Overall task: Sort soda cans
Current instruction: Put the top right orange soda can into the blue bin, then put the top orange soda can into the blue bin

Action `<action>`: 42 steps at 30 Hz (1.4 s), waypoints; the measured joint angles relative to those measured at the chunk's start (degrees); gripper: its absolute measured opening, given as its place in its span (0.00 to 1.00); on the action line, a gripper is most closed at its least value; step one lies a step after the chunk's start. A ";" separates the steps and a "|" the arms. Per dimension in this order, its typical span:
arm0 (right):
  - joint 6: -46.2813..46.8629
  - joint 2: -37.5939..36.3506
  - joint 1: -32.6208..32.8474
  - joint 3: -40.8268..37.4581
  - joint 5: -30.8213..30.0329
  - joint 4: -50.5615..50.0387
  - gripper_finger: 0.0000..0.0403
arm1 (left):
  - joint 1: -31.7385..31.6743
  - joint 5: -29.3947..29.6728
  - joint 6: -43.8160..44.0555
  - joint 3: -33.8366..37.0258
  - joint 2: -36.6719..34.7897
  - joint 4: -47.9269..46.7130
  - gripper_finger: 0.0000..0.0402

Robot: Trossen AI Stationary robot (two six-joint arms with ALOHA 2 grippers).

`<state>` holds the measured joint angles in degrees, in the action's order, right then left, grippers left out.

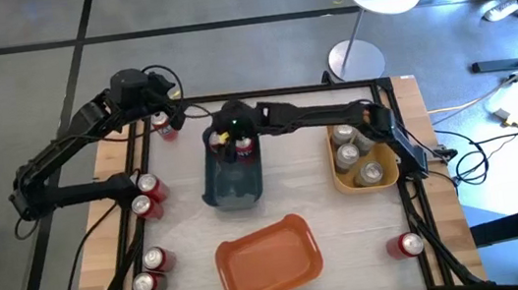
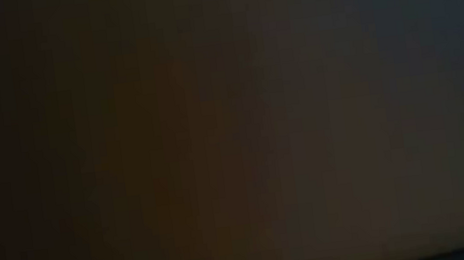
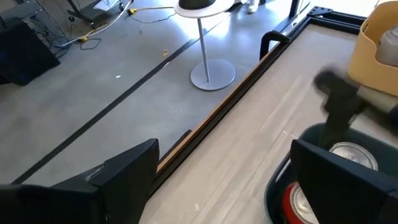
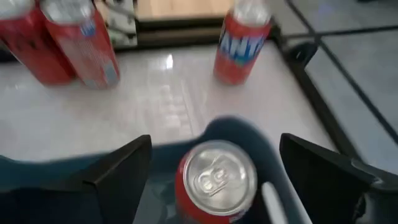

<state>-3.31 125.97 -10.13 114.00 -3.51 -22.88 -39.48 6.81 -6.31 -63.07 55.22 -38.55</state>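
My right gripper (image 1: 235, 133) (image 4: 216, 146) hangs open over the far end of the blue-grey bin (image 1: 234, 183). Its fingers stand on either side of an upright red can (image 4: 216, 180) (image 1: 245, 148) that rests on the bin floor, with gaps on both sides. My left gripper (image 1: 158, 113) (image 3: 225, 155) is open at the table's far left, well above another upright red can (image 1: 168, 128) (image 4: 241, 46). Four silver cans (image 1: 347, 157) stand in the yellow bin (image 1: 389, 180). Several red cans (image 1: 148, 186) stand at the left edge, and one red can (image 1: 410, 243) stands near right. The low view is dark.
An orange bin (image 1: 268, 258) sits at the near middle. Four red cans stand in two pairs, one pair (image 1: 145, 208) at the left edge and one pair (image 1: 149, 272) lower down. A black frame rail (image 3: 273, 40) runs along the far edge. The pale table top shows between the bins.
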 joint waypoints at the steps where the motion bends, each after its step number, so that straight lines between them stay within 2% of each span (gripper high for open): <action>1: -0.16 -0.88 0.00 0.20 -0.01 -0.28 0.87 | 0.00 0.00 0.13 -0.02 0.00 -0.10 0.87; 5: -1.77 -4.15 0.00 0.37 -0.31 -3.90 0.87 | 0.00 0.02 0.09 -0.01 0.00 -0.30 0.87; 9: -3.57 -8.58 -0.36 0.39 -4.85 -9.45 0.87 | 0.00 0.02 0.45 0.00 0.00 -0.93 0.87; 14: -5.11 -12.93 -3.96 -1.62 -6.45 -17.10 0.87 | 0.00 0.18 2.66 -0.01 0.31 -1.47 0.88; 20: -4.97 -17.15 -10.37 -8.68 -5.88 -19.15 0.87 | -0.07 10.95 7.15 -0.02 1.86 -4.79 0.97; 25: -6.15 -18.16 -14.08 -15.32 0.22 -12.72 0.87 | -0.06 12.48 14.63 -0.02 4.52 -8.95 0.98; 33: -8.59 -18.11 -17.40 -19.55 10.05 -6.71 0.87 | -1.11 12.48 27.95 -0.02 10.66 -20.00 0.99; 38: -7.06 -18.14 -17.10 -19.50 11.50 -6.88 0.87 | -5.31 13.28 28.08 -0.02 14.25 -21.15 1.00; 42: -5.91 -18.14 -15.67 -19.50 11.65 -6.60 0.87 | -8.60 14.38 24.96 -0.02 16.20 -20.34 1.00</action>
<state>-9.22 107.83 -25.80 94.50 8.14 -29.48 -48.08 21.19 18.65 -63.09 71.42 -58.89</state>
